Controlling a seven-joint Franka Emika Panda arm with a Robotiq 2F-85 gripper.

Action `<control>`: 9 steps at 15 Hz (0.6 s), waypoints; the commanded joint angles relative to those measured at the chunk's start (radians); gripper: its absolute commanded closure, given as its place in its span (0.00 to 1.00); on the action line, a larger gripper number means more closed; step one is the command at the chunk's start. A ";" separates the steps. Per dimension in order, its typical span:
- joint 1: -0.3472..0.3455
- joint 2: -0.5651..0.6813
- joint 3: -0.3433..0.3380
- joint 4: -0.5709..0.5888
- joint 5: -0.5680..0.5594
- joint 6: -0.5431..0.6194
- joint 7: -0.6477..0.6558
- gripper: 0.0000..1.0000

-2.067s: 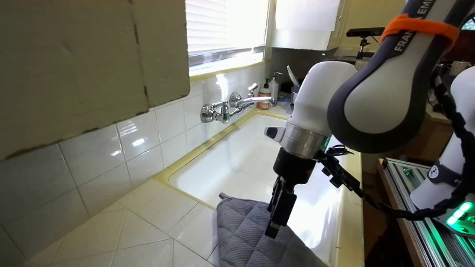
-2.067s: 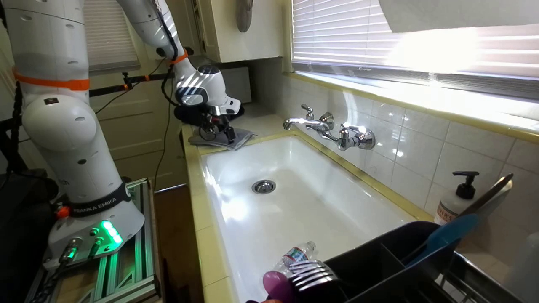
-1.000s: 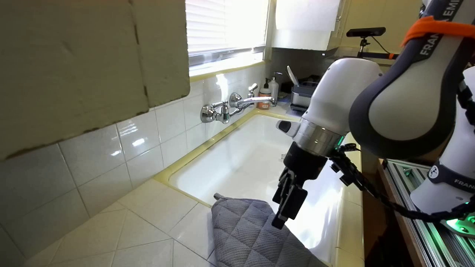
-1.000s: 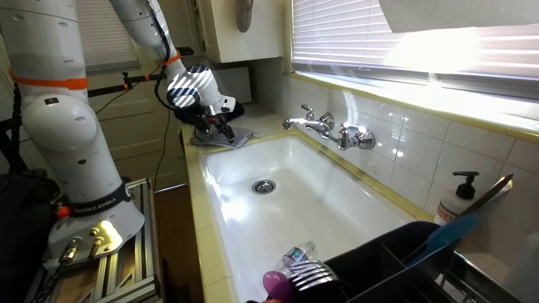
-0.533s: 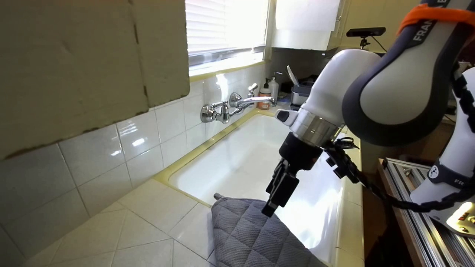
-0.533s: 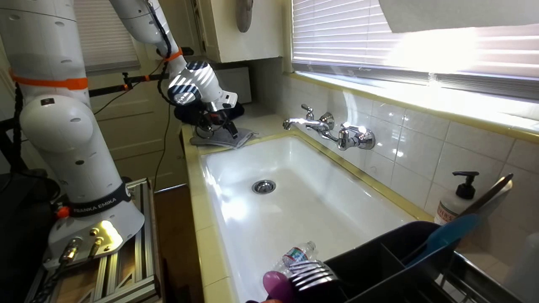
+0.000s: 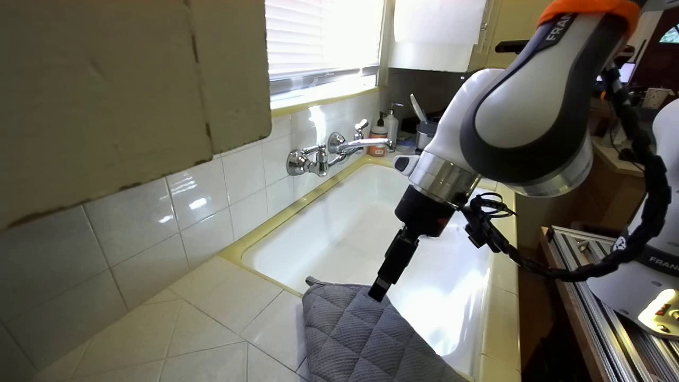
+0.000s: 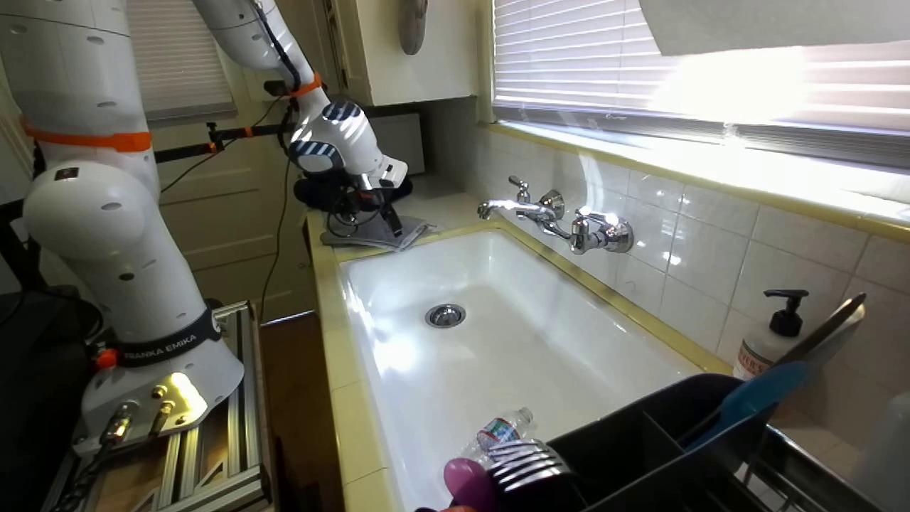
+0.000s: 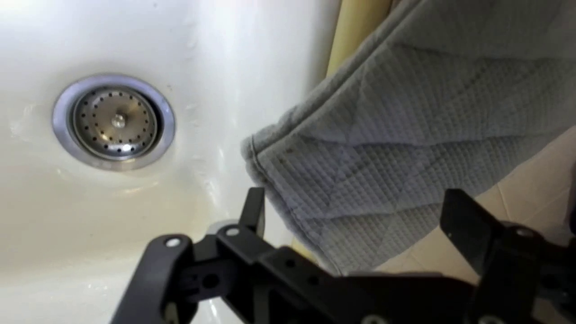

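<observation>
grey quilted cloth pad [image 9: 382, 148] lies on the cream tiled counter [image 7: 281, 326], one corner jutting over the yellow-rimmed white sink [image 8: 569, 355]. the black two-fingered gripper [image 9: 353, 211] hangs tilted above the pad, jaws spread wide and holding nothing; whether they brush the pad cannot be told. a round perforated metal strainer [image 9: 114, 123] sits in the sink floor, and a clear plastic bottle [image 8: 499, 431] lies at the opposite end.

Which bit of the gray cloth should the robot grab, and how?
Probably the corner of the gray cloth that juts over the sink, from above: it narrows there past the yellow rim, so the open end effector could close around it.
</observation>
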 commanded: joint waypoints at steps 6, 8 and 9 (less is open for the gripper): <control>-0.017 0.000 -0.005 -0.023 -0.001 -0.087 -0.011 0.00; -0.019 0.012 -0.003 -0.015 0.015 -0.091 -0.003 0.00; -0.025 0.020 0.000 -0.008 0.029 -0.099 -0.009 0.00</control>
